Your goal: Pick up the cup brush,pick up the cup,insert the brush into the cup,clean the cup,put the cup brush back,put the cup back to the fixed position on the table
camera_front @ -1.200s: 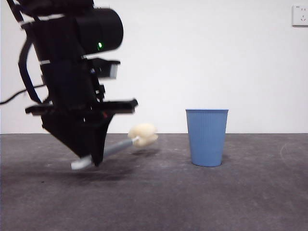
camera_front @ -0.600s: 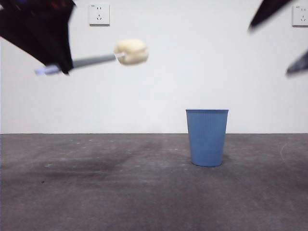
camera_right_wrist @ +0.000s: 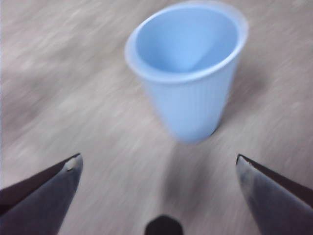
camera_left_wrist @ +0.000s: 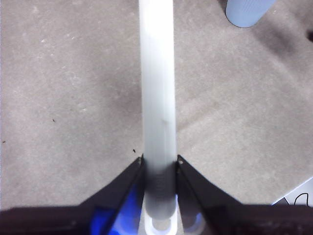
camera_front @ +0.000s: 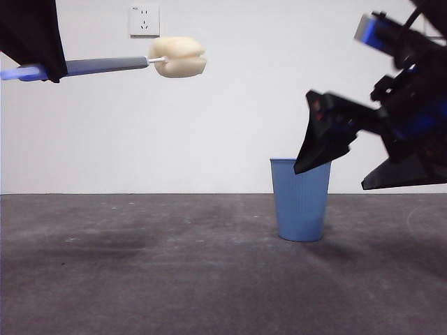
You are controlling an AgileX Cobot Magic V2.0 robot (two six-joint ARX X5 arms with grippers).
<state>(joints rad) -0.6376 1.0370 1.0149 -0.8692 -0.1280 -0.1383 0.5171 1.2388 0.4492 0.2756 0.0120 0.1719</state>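
Front view: the left gripper (camera_front: 43,70) sits high at the upper left corner, clamped on the grey handle of the cup brush (camera_front: 112,65). The brush is held level, well above the table (camera_front: 174,279), with its cream-yellow sponge head (camera_front: 178,56) pointing toward the middle of the scene. A white wall socket (camera_front: 144,20) shows just behind the handle.

The blue ribbed cup (camera_front: 301,200) stands upright on the table, right of centre, far below and to the side of the sponge head. The right gripper (camera_front: 363,164) comes in from the right edge, tilted downward, its jaws spread wide. One dark jaw tip overlaps the cup's rim in this view; the other hangs off to the cup's right, clear of it.

Left wrist view: the left gripper (camera_left_wrist: 159,164) has both black jaws pressed against the pale handle of the cup brush (camera_left_wrist: 157,88), which runs straight away from the camera. The cup's (camera_left_wrist: 247,12) base shows at the far edge, well apart from the handle.

Right wrist view: the right gripper (camera_right_wrist: 159,164) stands open, its tips far apart. The cup (camera_right_wrist: 188,73) lies ahead of them, roughly centred between the two, not touched by either. Its hollow inside faces the camera.
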